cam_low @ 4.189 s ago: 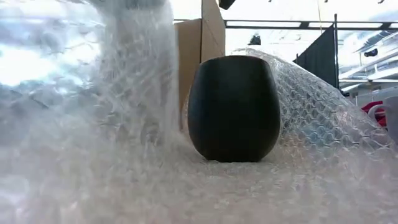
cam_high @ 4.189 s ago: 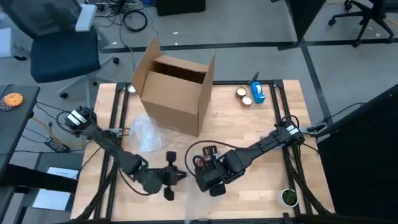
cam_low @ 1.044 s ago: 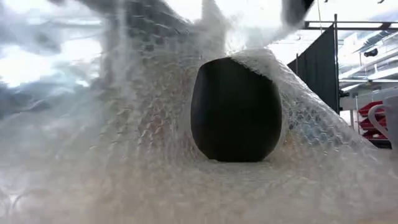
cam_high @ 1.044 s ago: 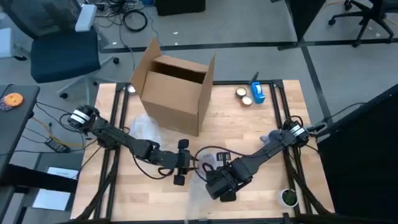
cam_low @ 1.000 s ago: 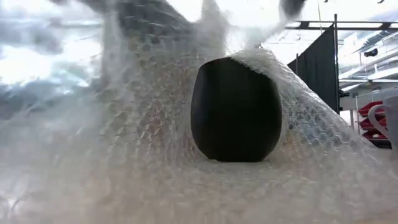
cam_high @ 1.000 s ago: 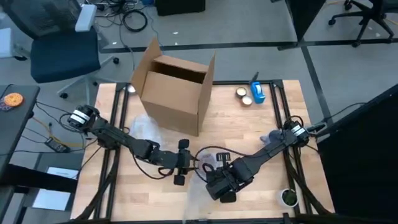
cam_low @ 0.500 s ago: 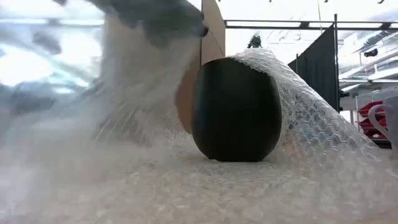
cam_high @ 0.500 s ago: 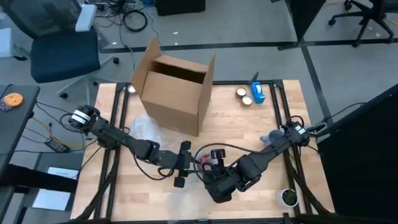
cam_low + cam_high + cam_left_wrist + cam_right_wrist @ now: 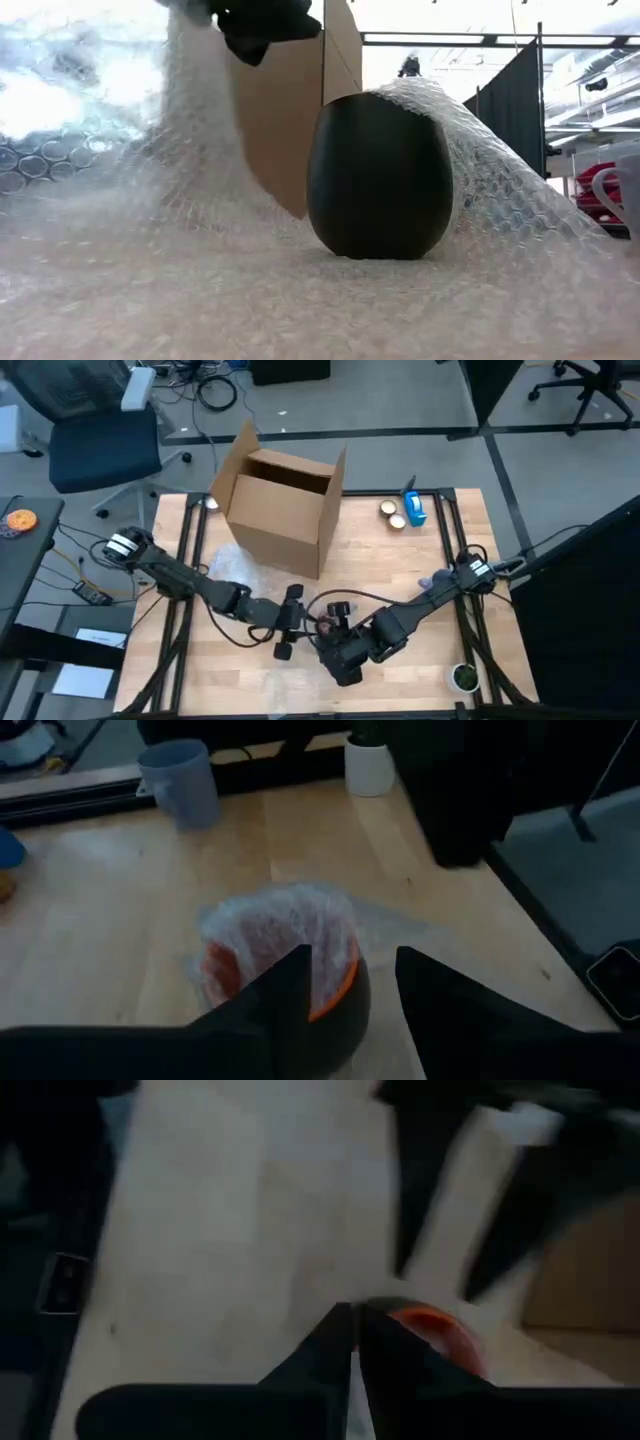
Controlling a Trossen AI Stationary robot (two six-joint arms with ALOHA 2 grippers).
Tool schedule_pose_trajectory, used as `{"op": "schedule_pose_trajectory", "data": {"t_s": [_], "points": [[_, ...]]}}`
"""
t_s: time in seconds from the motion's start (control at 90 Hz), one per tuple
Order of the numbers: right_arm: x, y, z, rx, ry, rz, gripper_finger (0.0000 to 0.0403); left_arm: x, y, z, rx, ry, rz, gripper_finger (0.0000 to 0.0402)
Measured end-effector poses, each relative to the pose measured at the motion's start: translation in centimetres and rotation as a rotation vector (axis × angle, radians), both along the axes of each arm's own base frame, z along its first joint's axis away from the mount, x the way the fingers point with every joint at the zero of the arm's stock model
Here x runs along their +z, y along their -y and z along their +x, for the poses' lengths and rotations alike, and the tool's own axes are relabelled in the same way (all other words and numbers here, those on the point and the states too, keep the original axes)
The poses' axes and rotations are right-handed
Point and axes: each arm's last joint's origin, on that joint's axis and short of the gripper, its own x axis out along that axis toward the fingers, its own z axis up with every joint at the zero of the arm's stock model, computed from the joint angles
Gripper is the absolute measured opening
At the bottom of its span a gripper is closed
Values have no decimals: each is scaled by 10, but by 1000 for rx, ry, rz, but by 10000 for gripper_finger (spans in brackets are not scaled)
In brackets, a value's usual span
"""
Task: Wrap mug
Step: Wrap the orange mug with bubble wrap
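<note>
Two sets of jaws at work near the bench's middle front.

Item 1, mug [image 9: 378, 175]: dark outside, orange inside, upright on bubble wrap [image 9: 300, 300]. One fold of the sheet lies over its far shoulder; the near side is bare. In the left wrist view, wrap is stuffed into its mouth.

Item 2, left jaws [image 9: 350, 985]: spread apart, empty, one finger to each side of the mug's rim, with the mug just ahead of and between the tips.

Item 3, right jaws [image 9: 355, 1345]: pressed together; a pale strip shows between them, likely a pinch of wrap, though it is too blurred to be sure. The mug's orange rim lies just beyond their tips.

Item 4, cardboard box [image 9: 283, 510]: open, well behind both jaws. Blue tape dispenser [image 9: 413, 507] at the far right edge; small potted plant [image 9: 463, 677] at the near right corner.

Risks, as judged: a hard pull on the sheet could tip or drag the mug, since it stands on that same sheet; the draped fold may slide off if let go early; the two wrists are close enough to collide.

Room: open wood to the right of the right jaws; the near bench edge is close, and wrap already reaches it.
</note>
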Motion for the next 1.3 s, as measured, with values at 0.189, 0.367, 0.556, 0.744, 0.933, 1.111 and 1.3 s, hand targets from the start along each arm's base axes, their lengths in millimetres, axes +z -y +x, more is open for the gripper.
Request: {"op": "schedule_pose_trajectory", "data": {"t_s": [0.189, 0.367, 0.556, 0.744, 0.933, 1.111, 1.3], "points": [[-7, -8, 7, 77, 71, 31, 1, -6, -2, -3, 20, -62, 36, 133], [-15, -14, 11, 135, 107, 66, 18, 6, -11, -22, 71, -194, 58, 133], [-17, -15, 10, 136, 99, 70, 47, 20, -15, -72, 189, -490, -49, 133], [-16, -16, 11, 131, 111, 71, 70, 10, 0, -114, 281, -707, -53, 133], [-15, -13, 14, 118, 134, 82, 79, -21, 20, -132, 259, -763, -32, 133], [-14, -11, 16, 111, 146, 87, 79, -54, 15, -142, 348, -798, -25, 133], [-14, -9, 17, 101, 145, 90, 82, -78, 20, -139, 218, -712, -107, 134]]}}
